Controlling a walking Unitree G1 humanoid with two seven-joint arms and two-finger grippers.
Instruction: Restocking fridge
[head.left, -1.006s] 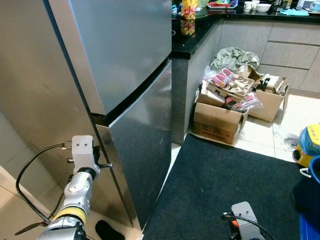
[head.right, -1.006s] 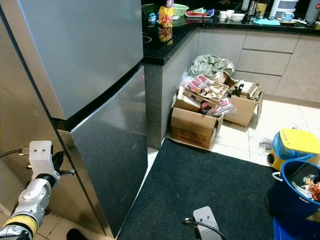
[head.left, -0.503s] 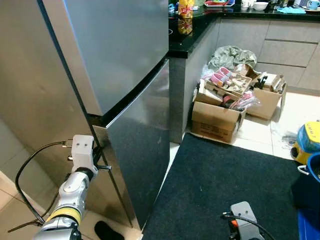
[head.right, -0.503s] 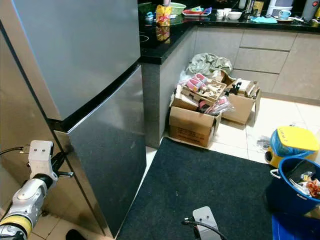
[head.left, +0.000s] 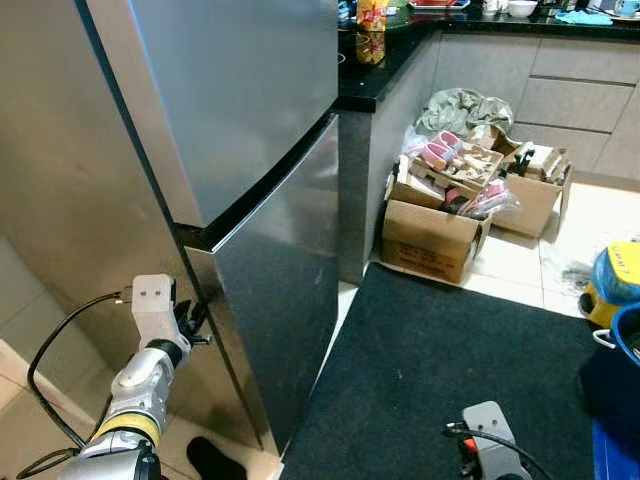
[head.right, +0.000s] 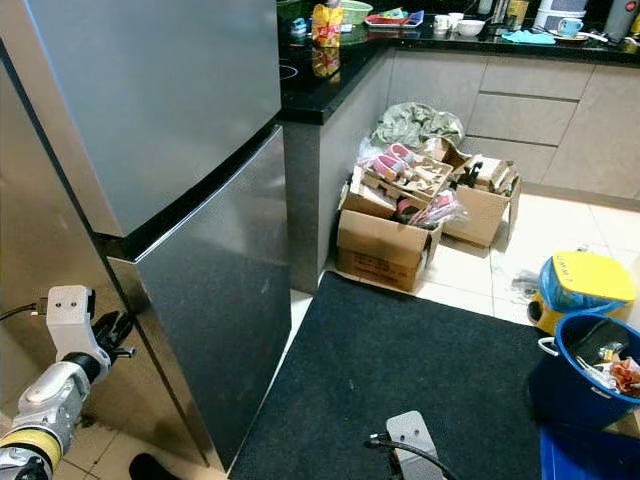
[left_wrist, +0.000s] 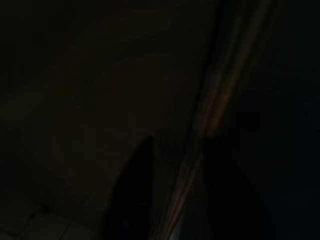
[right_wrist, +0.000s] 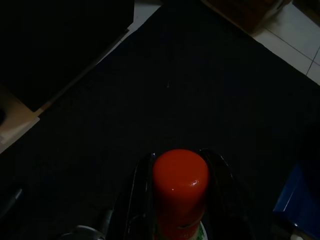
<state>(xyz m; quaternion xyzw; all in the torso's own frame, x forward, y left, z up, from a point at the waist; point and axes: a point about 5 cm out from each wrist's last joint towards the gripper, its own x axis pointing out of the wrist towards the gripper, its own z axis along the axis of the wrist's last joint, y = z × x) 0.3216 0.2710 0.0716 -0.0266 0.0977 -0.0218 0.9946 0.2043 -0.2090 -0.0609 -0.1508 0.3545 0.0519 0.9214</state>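
The left gripper (head.left: 192, 322) is raised at the left edge of the fridge (head.left: 250, 150), its black fingers (head.right: 118, 327) right at the seam where the lower door (head.left: 285, 290) meets the side wall. The left wrist view is very dark; I cannot tell if the fingers are open or closed, or if they touch the door edge. Both doors of the fridge are closed.

The right gripper (right_wrist: 175, 200) hangs low over the black mat (head.left: 440, 370), and its two fingers are closed on a bottle with a red cap (right_wrist: 180, 182) — the cap stands between them, pointing up toward the wrist camera.

Around the robot: a black counter (head.left: 385, 70) stands just beside the fridge, with a yellow packet (head.left: 372, 20) on it. Against the counter's end, open cardboard boxes (head.left: 440, 215) sit on the tile floor, full of mixed things, and a grey-green cloth bundle (head.left: 465, 110) lies behind them. On the right side there is a blue bucket (head.right: 590, 365) and a yellow-lidded container (head.right: 588, 285) — both near the mat's edge. A black cable (head.left: 60, 340) loops from the left wrist.
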